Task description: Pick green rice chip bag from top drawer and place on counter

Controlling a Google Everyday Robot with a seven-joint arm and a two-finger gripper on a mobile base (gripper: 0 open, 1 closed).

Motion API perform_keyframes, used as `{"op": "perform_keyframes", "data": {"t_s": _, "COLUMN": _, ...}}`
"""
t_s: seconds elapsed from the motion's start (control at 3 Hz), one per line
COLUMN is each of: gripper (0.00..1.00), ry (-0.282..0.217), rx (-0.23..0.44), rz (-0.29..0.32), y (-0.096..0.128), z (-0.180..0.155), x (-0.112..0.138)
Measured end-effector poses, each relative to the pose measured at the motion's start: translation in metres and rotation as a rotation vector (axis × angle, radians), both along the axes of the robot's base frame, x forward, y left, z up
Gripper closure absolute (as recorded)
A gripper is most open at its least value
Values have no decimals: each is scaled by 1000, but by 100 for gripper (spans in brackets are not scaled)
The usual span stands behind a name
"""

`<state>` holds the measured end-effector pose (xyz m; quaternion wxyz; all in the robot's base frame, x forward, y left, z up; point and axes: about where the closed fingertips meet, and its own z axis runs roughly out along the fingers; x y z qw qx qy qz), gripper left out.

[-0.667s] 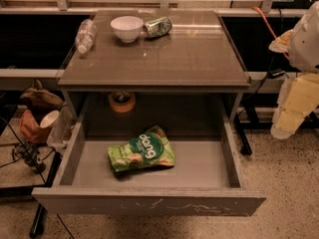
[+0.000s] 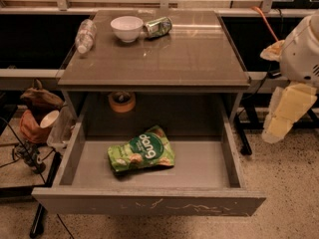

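The green rice chip bag (image 2: 142,151) lies flat on the floor of the open top drawer (image 2: 149,203), left of its middle. The drawer is pulled fully out below the counter (image 2: 164,54). My gripper (image 2: 285,113) hangs at the right edge of the view, beside the cabinet's right side, about level with the drawer opening. It is well to the right of the bag and apart from it, and it holds nothing that I can see.
On the counter's back left are a lying clear plastic bottle (image 2: 84,35), a white bowl (image 2: 126,28) and a lying green can (image 2: 158,27). A roll of tape (image 2: 122,101) sits at the back of the drawer cavity. Bags and cables (image 2: 35,118) crowd the floor to the left.
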<state>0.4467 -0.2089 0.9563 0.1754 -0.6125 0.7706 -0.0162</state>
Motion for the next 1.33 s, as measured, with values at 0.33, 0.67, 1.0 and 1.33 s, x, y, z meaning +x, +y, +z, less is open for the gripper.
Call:
{"op": "perform_keyframes", "data": {"t_s": 0.33, "gripper": 0, "ry": -20, "rx": 17, "rz": 69, "y": 22, "z": -46, "x": 17}}
{"op": "perform_keyframes", "data": {"t_s": 0.67, "gripper": 0, "ry": -35, "rx": 48, "rz": 158, "y": 55, "z": -102, "x": 44}}
{"op": "perform_keyframes", "data": {"t_s": 1.0, "gripper": 0, "ry": -45, "rx": 82, "rz": 228, "y": 85, "z": -147, "x": 67}}
{"op": "perform_keyframes", "data": {"t_s": 1.33, "gripper": 0, "ry": -45, "rx": 82, "rz": 229, "y": 85, "z": -147, "x": 67}}
